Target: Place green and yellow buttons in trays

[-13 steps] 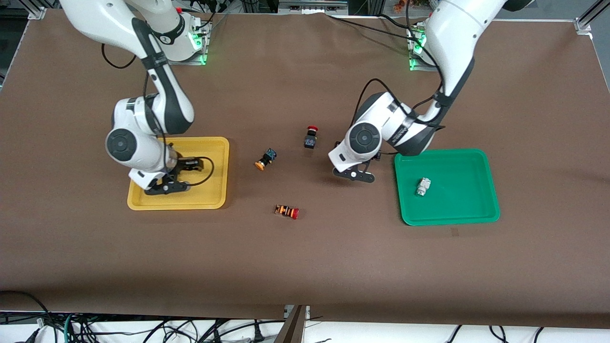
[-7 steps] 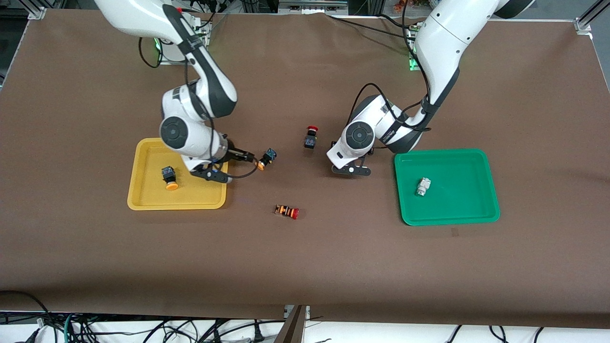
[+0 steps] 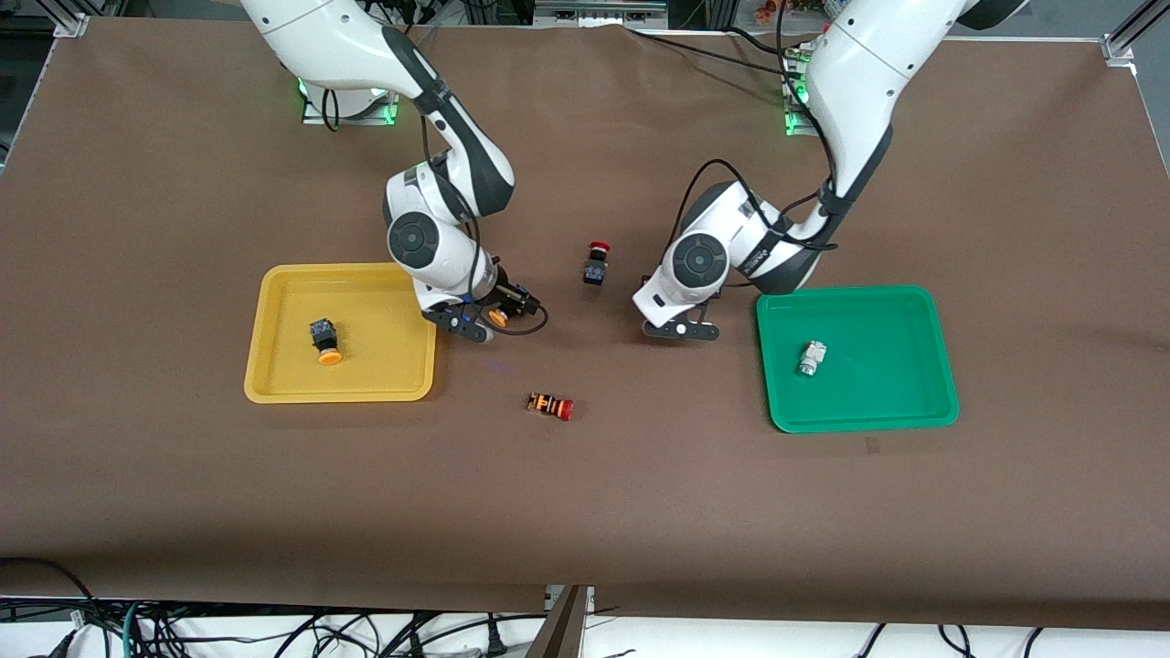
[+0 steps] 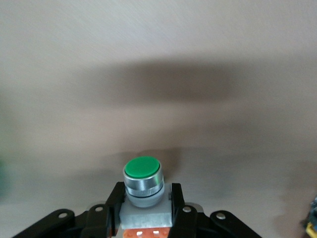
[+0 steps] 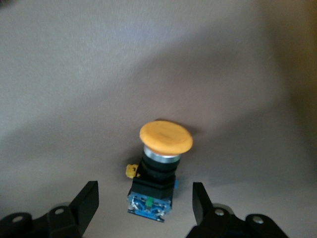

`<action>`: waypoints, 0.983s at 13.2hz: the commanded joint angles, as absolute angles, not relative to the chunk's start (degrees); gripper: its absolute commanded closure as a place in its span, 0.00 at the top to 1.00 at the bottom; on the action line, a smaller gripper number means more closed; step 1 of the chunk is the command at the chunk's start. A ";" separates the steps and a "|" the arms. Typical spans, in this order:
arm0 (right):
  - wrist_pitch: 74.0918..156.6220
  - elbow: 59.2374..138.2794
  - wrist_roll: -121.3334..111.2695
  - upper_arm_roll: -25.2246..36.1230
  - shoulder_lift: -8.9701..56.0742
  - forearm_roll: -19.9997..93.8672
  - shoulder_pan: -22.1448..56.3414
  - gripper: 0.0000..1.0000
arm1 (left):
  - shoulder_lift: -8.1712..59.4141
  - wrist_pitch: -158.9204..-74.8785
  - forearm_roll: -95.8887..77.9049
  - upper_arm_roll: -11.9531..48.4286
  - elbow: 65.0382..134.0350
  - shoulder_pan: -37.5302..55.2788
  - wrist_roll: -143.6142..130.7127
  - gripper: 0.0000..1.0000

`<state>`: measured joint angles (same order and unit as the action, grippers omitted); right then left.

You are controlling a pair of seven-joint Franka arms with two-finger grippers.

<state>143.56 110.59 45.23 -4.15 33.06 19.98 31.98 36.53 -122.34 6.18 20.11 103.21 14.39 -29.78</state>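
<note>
My right gripper (image 3: 499,313) is open, its fingers on either side of a black-bodied yellow button (image 3: 498,317) that lies on the table beside the yellow tray (image 3: 384,352). In the right wrist view that button (image 5: 161,163) sits between the spread fingers of the gripper (image 5: 143,206). Another yellow button (image 3: 324,340) lies in the yellow tray. My left gripper (image 3: 681,331) hangs low over the table beside the green tray (image 3: 887,388). It is shut on a white-bodied green button (image 4: 142,181), held in the gripper (image 4: 146,204). Another white-bodied button (image 3: 811,357) lies in the green tray.
A black switch with a red cap (image 3: 596,263) stands on the table between the two grippers. An orange-striped switch with a red cap (image 3: 550,405) lies nearer the front camera. Brown cloth covers the table.
My right gripper left the yellow tray, where a yellow button now lies, and moved over to straddle the second yellow button. My left gripper has barely shifted.
</note>
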 commanded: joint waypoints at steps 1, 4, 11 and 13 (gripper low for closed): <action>145.46 110.13 46.41 -3.78 34.45 21.45 33.84 0.84 | 33.93 -110.36 5.36 20.13 97.68 6.89 -13.95 0.12; 145.28 110.30 45.36 -3.69 34.45 21.36 33.58 0.62 | 34.01 -106.08 8.60 19.34 94.14 0.20 3.46 0.13; 133.55 108.11 37.04 2.70 29.90 20.48 33.22 0.24 | 38.41 -118.79 28.04 19.60 99.55 -11.95 16.52 0.47; 126.33 107.23 24.33 9.11 27.78 20.48 33.22 0.24 | 37.71 -120.59 28.04 19.86 101.43 -12.48 16.70 1.00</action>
<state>132.43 107.30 33.77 4.44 30.94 19.96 33.33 39.28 -119.16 26.78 18.69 99.11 -11.48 15.54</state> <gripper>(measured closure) 0.577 0.529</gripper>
